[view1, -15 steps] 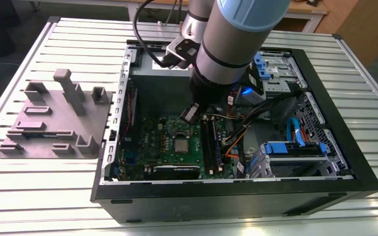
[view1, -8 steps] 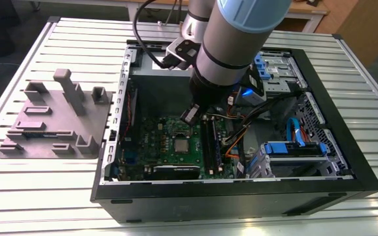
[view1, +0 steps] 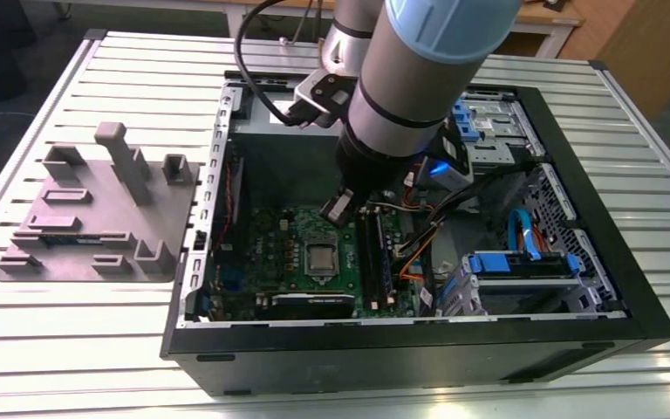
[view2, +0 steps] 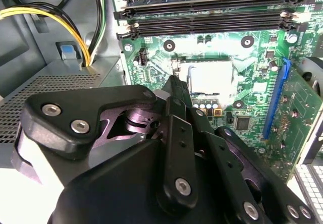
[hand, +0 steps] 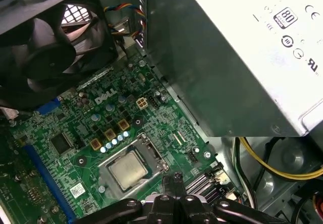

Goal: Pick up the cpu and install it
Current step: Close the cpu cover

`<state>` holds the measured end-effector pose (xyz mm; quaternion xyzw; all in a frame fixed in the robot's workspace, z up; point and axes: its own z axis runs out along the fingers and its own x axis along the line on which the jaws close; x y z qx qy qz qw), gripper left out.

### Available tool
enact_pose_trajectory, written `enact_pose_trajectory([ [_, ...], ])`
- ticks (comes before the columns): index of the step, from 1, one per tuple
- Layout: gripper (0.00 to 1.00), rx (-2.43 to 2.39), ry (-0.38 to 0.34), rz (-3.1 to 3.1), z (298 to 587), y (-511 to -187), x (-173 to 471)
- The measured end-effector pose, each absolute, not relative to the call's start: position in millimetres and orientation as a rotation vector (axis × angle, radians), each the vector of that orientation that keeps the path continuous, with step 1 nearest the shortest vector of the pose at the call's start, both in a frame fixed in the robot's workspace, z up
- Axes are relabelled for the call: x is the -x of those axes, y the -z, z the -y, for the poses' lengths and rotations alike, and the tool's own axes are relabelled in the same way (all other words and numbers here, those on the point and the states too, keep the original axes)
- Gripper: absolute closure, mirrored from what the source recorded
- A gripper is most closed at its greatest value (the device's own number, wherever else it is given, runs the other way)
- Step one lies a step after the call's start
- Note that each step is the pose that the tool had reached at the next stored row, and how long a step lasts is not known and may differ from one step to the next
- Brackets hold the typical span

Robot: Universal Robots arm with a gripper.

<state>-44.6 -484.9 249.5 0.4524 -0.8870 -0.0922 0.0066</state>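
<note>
The cpu (view1: 321, 259) lies flat in its socket on the green motherboard (view1: 283, 240) inside the open computer case (view1: 428, 349). In both wrist views its silver-grey top (hand: 128, 168) (view2: 211, 77) sits level inside the socket frame. My gripper (view1: 338, 209) hangs above the board, toward the back of the case from the socket and apart from the chip. Its dark fingers (hand: 174, 179) are pressed together, with nothing between the fingertips (view2: 176, 85).
A grey moulded tray (view1: 91, 218) with upright posts rests on the table at the exterior view's left. Around the socket stand a black fan (hand: 45, 42), the grey power supply box (hand: 227, 57), memory slots (view2: 212, 12) and yellow cables (view2: 50, 17). Blue drive brackets (view1: 522, 262) fill the case's right.
</note>
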Motion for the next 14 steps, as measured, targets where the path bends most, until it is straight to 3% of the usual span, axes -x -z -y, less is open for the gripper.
enact_pose_trajectory([
  [14, 0.9, -1.419, 0.287, 2.775, 488.3, -249.4, 53.2],
])
